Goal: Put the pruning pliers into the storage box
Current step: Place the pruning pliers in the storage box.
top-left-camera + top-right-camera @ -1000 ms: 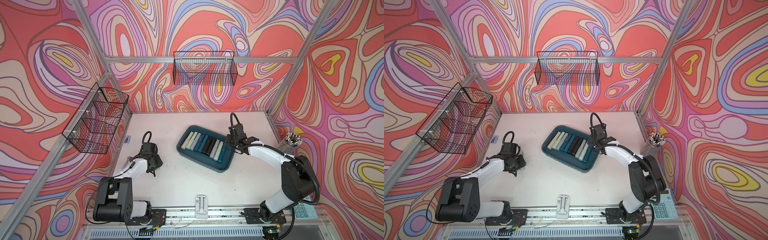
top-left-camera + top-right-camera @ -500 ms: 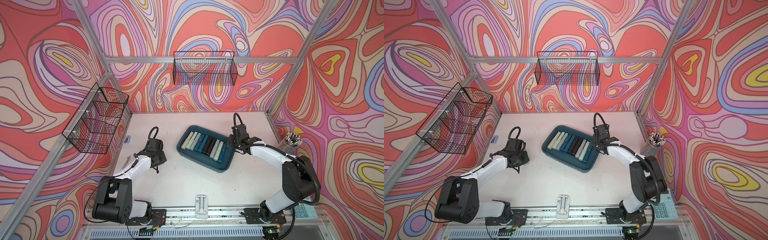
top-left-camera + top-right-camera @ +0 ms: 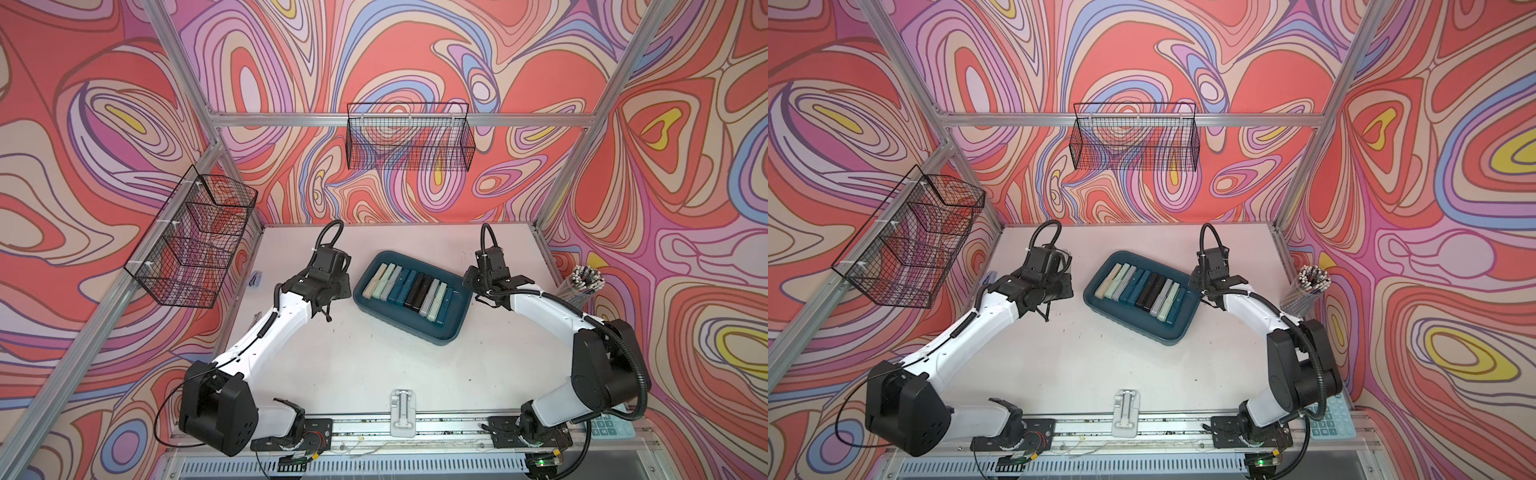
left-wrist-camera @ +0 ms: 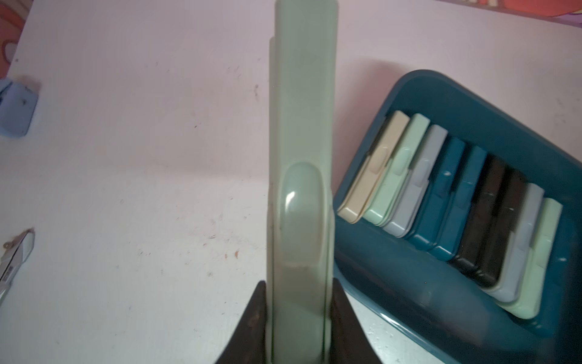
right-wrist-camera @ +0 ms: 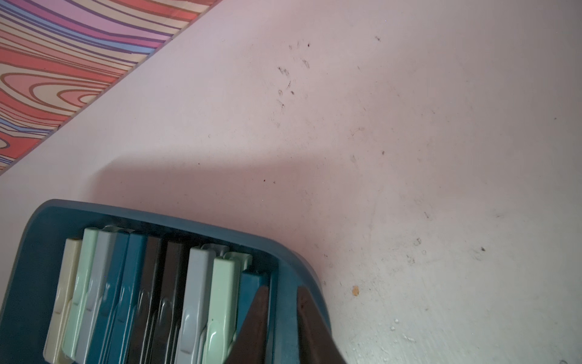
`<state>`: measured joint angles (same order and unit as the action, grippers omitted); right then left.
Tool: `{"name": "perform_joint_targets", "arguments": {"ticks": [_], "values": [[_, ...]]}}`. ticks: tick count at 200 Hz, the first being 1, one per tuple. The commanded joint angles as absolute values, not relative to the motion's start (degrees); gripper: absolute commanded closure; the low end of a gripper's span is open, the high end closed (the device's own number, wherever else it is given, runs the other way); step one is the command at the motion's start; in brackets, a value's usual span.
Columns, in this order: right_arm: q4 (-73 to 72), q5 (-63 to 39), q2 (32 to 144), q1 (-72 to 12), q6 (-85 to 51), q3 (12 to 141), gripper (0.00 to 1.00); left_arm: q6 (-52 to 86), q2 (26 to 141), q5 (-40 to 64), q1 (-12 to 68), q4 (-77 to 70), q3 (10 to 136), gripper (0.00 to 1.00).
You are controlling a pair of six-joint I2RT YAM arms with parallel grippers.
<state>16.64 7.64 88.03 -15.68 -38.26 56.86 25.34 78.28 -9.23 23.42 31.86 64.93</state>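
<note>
Since a second ago the left arm has swung up from the lower left of the table (image 3: pixel 374 365) toward mid-frame, and its end effector (image 3: pixel 332 291) now hangs just left of the storage box (image 3: pixel 415 332). The right arm has barely shifted.

The left wrist view shows the left end effector (image 4: pixel 299 285) clamped on the butt end of a pale green pruning plier (image 4: pixel 304 126), which sticks straight out over bare table, beside the box and not yet over it. The other pruning pliers (image 3: pixel 409 293) lie in a tight row inside the box, slightly right of centre in both top views.

The right end effector (image 5: pixel 283 293) stands narrow, partly open over the box's right-hand end wall, holding nothing.

The step in hand looks like the carry-in. A bare strip of floor remains between the cream plier (image 4: pixel 374 167) and the box's left-hand wall, and that seems the natural slot. The held tool should be turned parallel to the row, lifted clear of the rim and lowered before letting go. The likely fault is catching the wall or tipping the cream one.
</note>
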Motion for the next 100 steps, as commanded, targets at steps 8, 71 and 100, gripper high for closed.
{"name": "perform_joint_targets", "arguments": {"ticks": [8,71,100], "values": [[15.18,7.14,85.39,-15.09,-39.03,55.21,0.81,23.03,83.47,-10.28,28.63,33.56,71.24,0.84],[15.64,7.48,80.80,-11.99,-39.01,52.41,0.81,22.84,98.01,-7.51,41.04,33.39,85.85,0.84],[15.74,6.74,79.63,-10.64,-38.79,50.83,0.81,23.59,104.45,-5.39,44.89,33.93,91.05,0.84]]}}
